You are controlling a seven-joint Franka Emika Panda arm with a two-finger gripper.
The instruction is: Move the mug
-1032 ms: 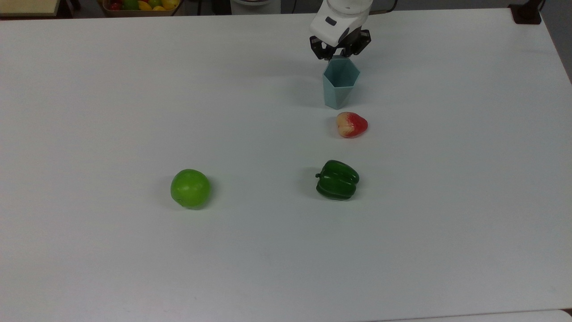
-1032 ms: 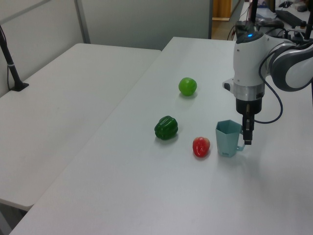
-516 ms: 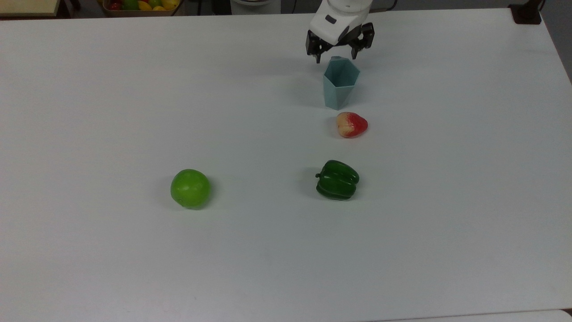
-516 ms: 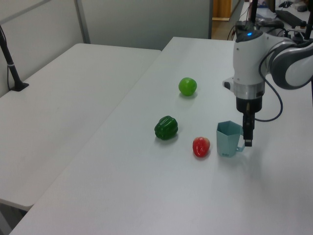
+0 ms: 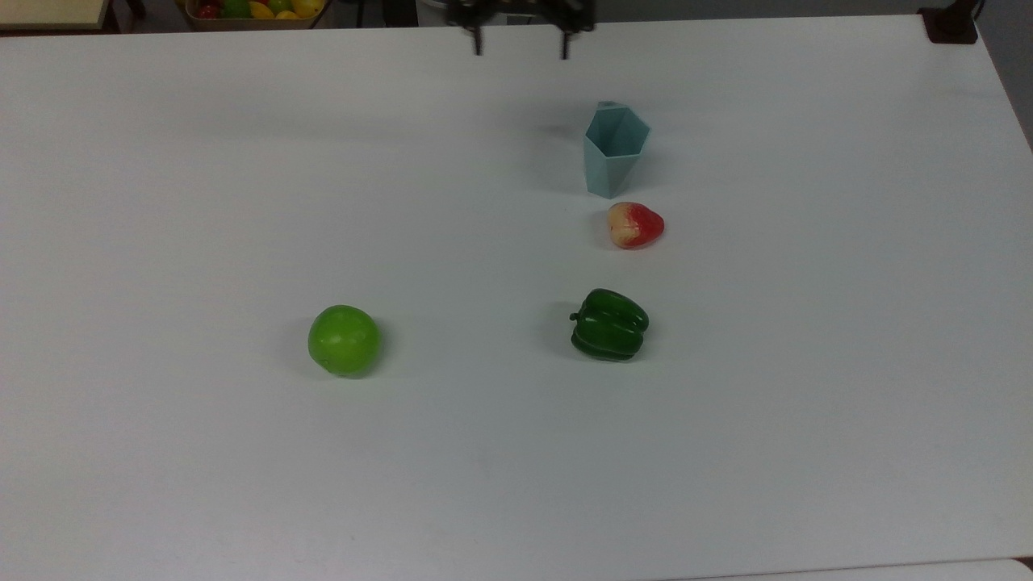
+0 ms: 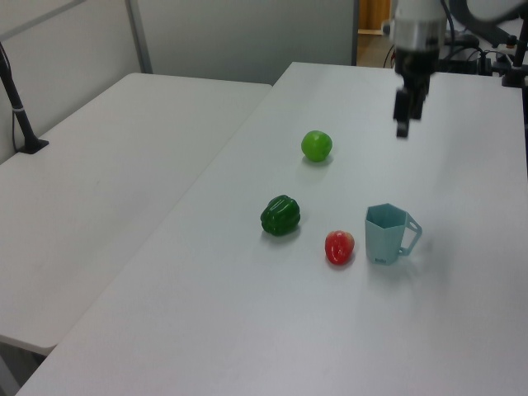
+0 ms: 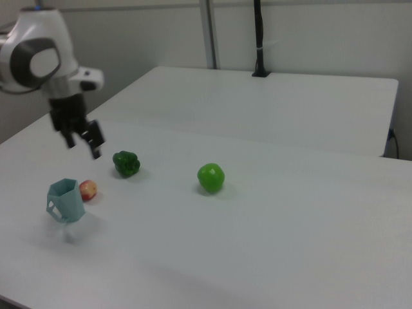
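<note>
On the white table (image 5: 161, 161), going left to right in the top view, a green apple (image 5: 343, 340) sits alone at about eight o'clock from the table's middle. Well to the apple's right lies a dark green pepper (image 5: 609, 324), on its side with the stem end toward the top view's left. At twelve o'clock from the pepper is a red and cream fruit (image 5: 635, 224), and just beyond that, again at twelve o'clock and close by without touching, stands the mug (image 5: 614, 152).

The mug is upright on its narrow base, mouth open upward, so its long axis runs straight up from the table. Its handle points to twelve o'clock in the top view, toward the far edge of the table; in the left view (image 6: 388, 235) the handle sticks out to the left view's right, and in the right view (image 7: 65, 199) it lies toward the right view's left. No writing or label can be read on the mug or anywhere else on the table.

The gripper (image 5: 520, 44) is raised at the top edge of the top view, at about eleven o'clock from the mug and well apart from it. Its two fingers are spread wide and hold nothing. In the left view the gripper (image 6: 404, 115) hangs above the table beyond the mug.

A basket of mixed fruit (image 5: 254, 10) sits past the table's far edge, at the upper left in the top view.
</note>
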